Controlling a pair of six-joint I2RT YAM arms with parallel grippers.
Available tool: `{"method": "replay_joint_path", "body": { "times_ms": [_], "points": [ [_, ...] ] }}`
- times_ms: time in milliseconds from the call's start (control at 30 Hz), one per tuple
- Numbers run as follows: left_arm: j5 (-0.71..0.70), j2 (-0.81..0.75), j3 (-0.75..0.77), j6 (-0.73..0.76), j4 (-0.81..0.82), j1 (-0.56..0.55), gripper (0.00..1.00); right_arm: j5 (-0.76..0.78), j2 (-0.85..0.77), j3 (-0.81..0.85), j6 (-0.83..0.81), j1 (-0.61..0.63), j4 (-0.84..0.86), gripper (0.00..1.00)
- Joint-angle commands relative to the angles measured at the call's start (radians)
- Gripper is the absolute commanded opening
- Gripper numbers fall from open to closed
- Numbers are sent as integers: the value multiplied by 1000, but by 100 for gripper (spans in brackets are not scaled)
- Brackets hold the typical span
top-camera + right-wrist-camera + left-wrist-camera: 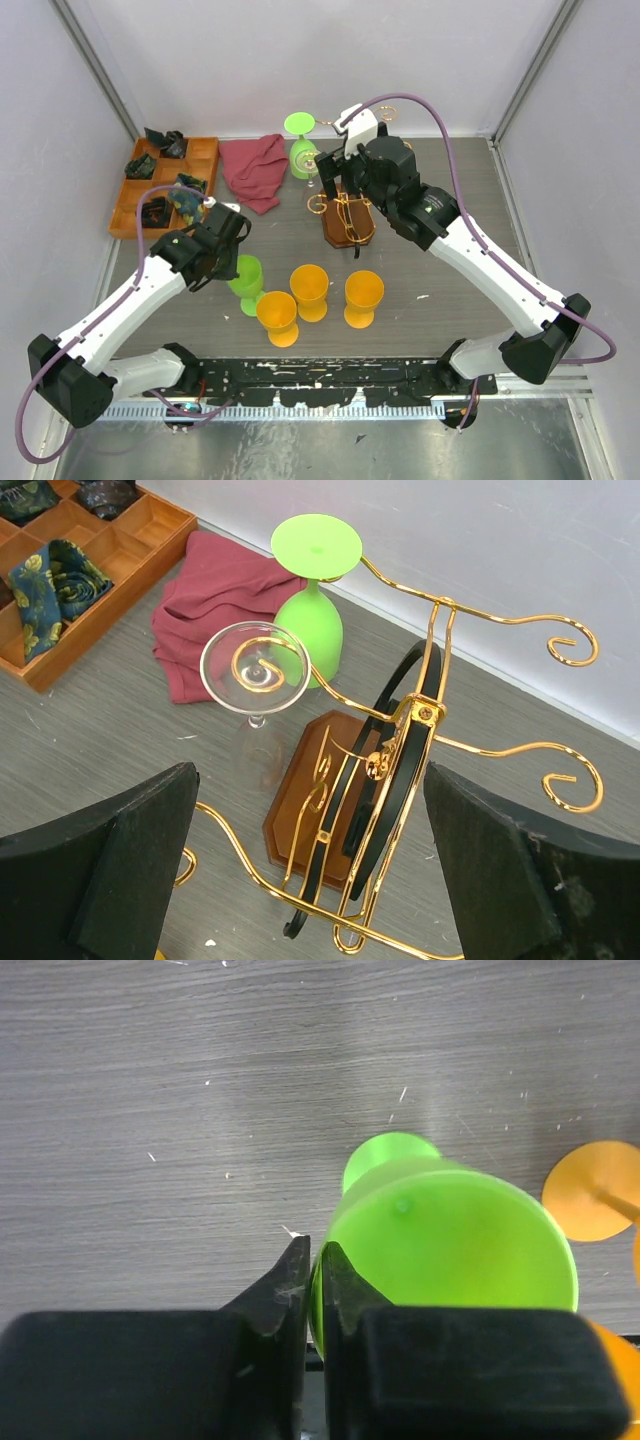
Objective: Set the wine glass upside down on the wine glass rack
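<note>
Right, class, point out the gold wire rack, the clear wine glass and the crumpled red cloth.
gold wire rack (pixel 290 815): right wrist view, wooden base.
clear wine glass (pixel 225 670): right wrist view, round foot.
crumpled red cloth (pixel 215 590): right wrist view, middle fold.

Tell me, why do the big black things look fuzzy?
Left wrist view: the left fingers sit by the lens, so they blur, while the table grain stays crisp. Right wrist view: the right fingers are fuzzy too, but the gold rack is sharp. Top view: even light, soft shadows.
</note>
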Motion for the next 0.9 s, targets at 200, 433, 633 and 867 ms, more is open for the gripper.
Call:
{"method": "replay_joint_path", "body": {
  "times_ms": [200, 433, 633, 867],
  "points": [
    [-134, -50, 99, -4, -52, -2, 4, 8, -30, -3, -23, -2, 53, 100],
    [-300, -87, 364, 157, -72, 4, 4, -36, -10, 60, 56, -2, 33, 100],
    [-406, -146, 549, 450, 138, 3, 2, -149, 46, 187, 208, -2, -27, 100],
    [-153, -229, 380, 804, 756, 3, 6, -320, 88, 262, 402, -3, 36, 100]
  ]
}}
